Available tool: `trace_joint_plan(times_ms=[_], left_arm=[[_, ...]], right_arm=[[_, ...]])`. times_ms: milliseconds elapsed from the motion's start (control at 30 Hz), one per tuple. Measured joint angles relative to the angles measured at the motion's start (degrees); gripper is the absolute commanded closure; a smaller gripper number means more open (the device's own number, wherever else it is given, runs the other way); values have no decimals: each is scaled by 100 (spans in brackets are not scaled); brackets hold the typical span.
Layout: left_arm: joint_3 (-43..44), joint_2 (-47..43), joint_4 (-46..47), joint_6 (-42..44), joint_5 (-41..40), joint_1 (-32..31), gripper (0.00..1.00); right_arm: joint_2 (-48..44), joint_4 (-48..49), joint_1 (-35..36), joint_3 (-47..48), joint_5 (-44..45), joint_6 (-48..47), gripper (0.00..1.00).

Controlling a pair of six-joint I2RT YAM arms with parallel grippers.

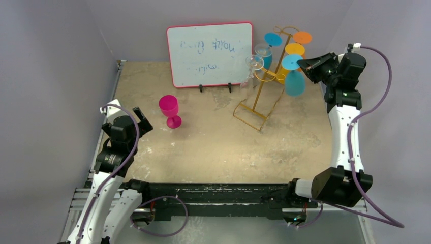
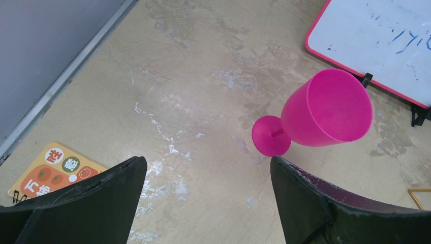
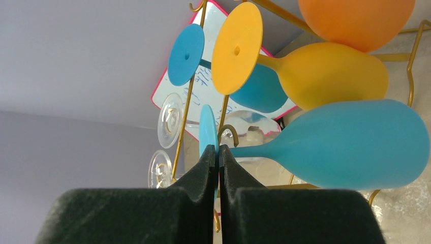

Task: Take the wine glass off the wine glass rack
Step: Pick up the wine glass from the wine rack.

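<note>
The gold wire wine glass rack (image 1: pixel 260 96) stands at the back right of the table, with several glasses hanging upside down from its hooks. My right gripper (image 3: pixel 218 150) is shut edge-on over the thin foot (image 3: pixel 208 127) of a light-blue wine glass (image 3: pixel 356 142), and a gold hook (image 3: pixel 231 133) sits empty beside the glass's stem just beyond the fingertips. From above, that gripper (image 1: pixel 305 65) sits at the rack's right side beside the blue wine glass (image 1: pixel 294 81). My left gripper (image 2: pixel 208 162) hangs open above bare table, just short of a pink wine glass (image 2: pixel 325 114) standing upright.
Yellow (image 3: pixel 325 73), orange (image 3: pixel 356 20), darker blue (image 3: pixel 259 91) and clear (image 3: pixel 170 119) glasses crowd the same rack. A red-framed whiteboard (image 1: pixel 209 53) stands at the back centre. An orange sticker (image 2: pixel 53 170) lies near the left rail. Grey walls close in behind and on both sides.
</note>
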Motion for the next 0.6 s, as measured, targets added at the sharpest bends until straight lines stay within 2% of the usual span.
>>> trace_joint_plan(times_ms=[300, 600], left_arm=[[0, -2, 0, 0, 0, 0, 9], [0, -48, 0, 0, 9, 0, 9]], right_arm=[[-280, -160, 0, -33, 190, -177, 100], [-1307, -229, 0, -625, 599, -713, 100]])
